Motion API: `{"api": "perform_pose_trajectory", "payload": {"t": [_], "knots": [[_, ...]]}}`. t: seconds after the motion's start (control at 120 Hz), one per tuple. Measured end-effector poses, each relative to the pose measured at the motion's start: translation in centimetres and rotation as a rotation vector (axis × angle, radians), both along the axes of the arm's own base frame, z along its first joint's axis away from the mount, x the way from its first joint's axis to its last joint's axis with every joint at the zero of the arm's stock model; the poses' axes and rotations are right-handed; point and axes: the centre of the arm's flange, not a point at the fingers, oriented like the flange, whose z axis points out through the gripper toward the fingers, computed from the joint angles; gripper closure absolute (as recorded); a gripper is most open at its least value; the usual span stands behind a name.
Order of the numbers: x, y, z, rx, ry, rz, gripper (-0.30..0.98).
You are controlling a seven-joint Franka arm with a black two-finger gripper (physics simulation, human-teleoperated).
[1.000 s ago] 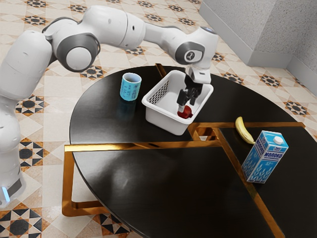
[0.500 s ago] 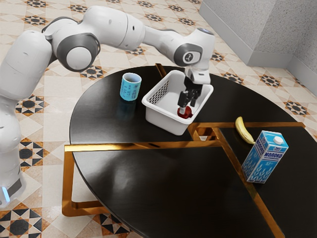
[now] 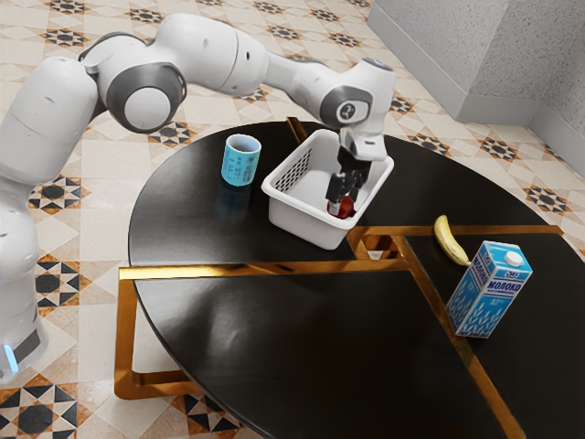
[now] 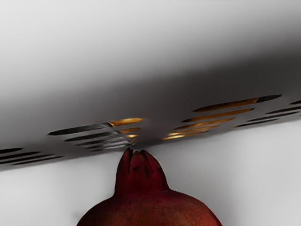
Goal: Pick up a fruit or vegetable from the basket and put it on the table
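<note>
Down inside the white basket, my gripper is low at the red pomegranate, its fingers apart with the fruit between them. Part of the fruit is hidden behind a fingertip. In the wrist view, the pomegranate is just under the hand, its pointed crown toward a slotted part of the basket. The black table carries the basket.
A blue cup stands beside the basket, toward the exterior view's left. On the exterior view's right, a banana lies close to an upright blue milk carton. Brass strips cross the tabletop.
My hand has come down further into the basket and shifted slightly toward the exterior view's left, so the fingers are now lower around the pomegranate. The basket and other objects have stayed put.
</note>
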Motion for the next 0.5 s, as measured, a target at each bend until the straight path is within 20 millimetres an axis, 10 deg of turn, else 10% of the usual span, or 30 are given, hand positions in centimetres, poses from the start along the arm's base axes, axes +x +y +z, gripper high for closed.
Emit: {"api": "perform_pose_trajectory", "payload": {"t": [0.5], "knots": [[0.1,0.6,-1.1,-0.003,0.007,0.019,0.00]]}}
